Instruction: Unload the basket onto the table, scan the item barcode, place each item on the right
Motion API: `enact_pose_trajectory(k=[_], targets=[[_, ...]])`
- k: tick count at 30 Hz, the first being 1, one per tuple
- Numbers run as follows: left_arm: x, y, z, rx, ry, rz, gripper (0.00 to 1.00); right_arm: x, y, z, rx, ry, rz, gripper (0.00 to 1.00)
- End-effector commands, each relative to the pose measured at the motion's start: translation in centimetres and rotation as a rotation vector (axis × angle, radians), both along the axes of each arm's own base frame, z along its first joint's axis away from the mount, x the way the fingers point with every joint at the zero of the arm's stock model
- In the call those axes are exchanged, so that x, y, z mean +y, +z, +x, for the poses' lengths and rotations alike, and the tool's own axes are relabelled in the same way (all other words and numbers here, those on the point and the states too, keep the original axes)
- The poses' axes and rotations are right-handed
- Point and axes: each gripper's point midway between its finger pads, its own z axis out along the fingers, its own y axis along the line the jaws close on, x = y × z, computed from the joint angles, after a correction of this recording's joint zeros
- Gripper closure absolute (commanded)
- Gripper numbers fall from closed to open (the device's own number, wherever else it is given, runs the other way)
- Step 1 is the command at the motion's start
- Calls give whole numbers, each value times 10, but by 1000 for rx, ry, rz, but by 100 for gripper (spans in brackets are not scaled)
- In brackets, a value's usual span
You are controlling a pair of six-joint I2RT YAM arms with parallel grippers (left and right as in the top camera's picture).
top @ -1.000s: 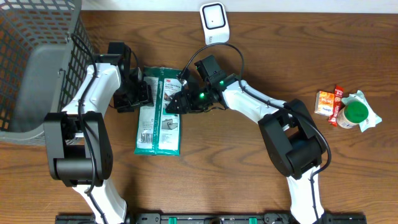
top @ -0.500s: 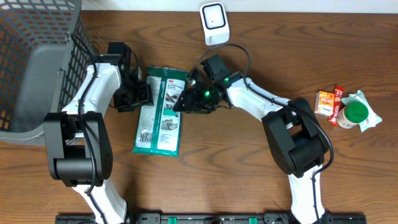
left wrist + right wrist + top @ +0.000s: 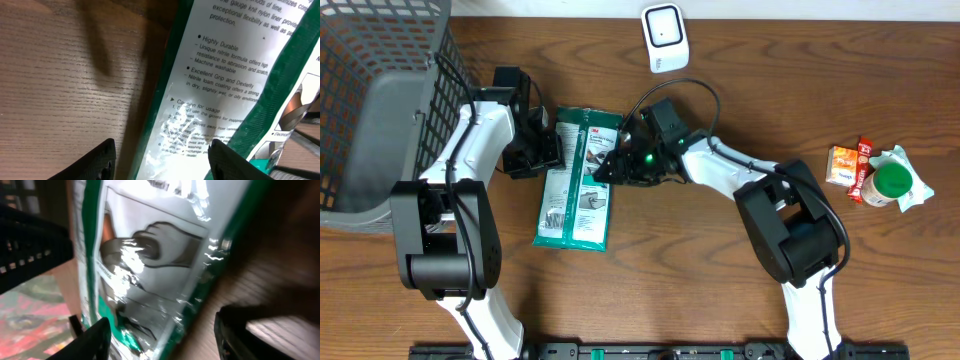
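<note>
Green-edged packet (image 3: 575, 200) (glossy); open table (image 3: 660, 275) nearside.

The overhead view is evenly lit; the left wrist view is fairly sharp, with glare seen on the glove packet (image 3: 172, 132) at 6 o'clock.

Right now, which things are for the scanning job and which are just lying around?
For the job:
- glove pack
- scanner

Just lying about:
- basket
- orange snack box
- red wrapper
- green-capped jar
</note>
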Motion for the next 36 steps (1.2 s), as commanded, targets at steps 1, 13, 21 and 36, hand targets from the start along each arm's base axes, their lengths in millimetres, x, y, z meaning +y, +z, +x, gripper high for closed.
enact_pose_trajectory(k=[1, 13, 21, 36], targets=[[1, -5, -4, 16, -12, 6, 40, 8, -2, -17, 70, 35, 84, 43], [1, -6, -5, 19, -12, 6, 40, 29, 34, -11, -1, 100, 267, 52], [1, -6, -5, 18, -12, 6, 44, 26, 18, -7, -4, 46, 183, 53], [1, -26, -11, 12, -11, 6, 48, 32, 17, -13, -15, 63, 177, 66]])
